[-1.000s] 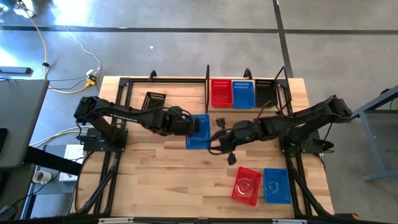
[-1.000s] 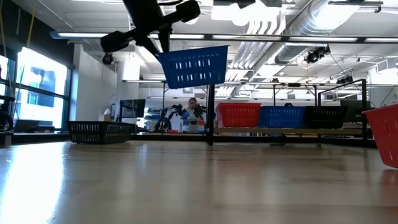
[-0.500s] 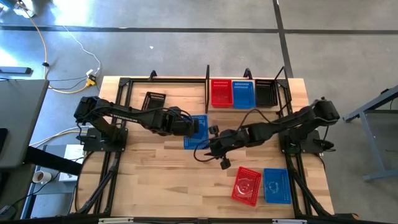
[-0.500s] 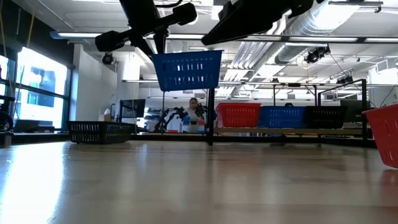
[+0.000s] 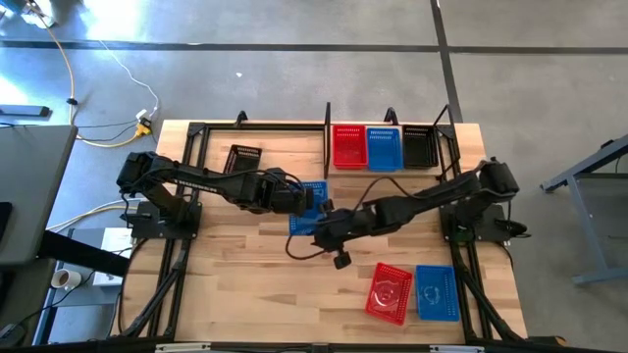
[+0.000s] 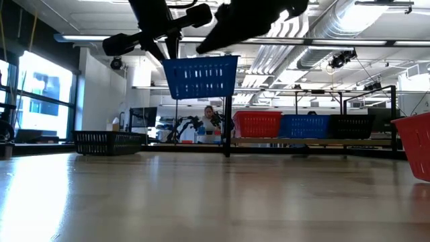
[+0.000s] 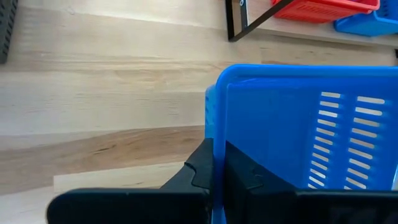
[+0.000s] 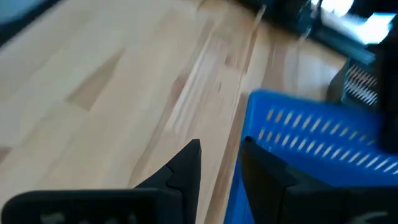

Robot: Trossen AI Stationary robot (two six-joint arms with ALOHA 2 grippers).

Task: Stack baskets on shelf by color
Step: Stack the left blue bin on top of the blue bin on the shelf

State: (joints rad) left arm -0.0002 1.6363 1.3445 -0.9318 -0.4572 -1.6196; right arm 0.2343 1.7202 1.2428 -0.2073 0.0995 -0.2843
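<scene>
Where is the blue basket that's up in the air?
In the high view, the blue basket hangs over the table's middle, held by the left claw, with the right claw at its other side.

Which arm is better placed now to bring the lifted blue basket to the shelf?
Right: its end effector is nearing the blue basket's wall, and the shelf stands on its side.

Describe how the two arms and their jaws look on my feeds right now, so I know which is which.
Both arms are dark, slim and jointed. The left arm rises from a boxy black base; the right arm trails a looping black cable near its wrist. The left gripper and the right gripper each have black, angular jaws with wedge-shaped tips. No markings are readable.
</scene>
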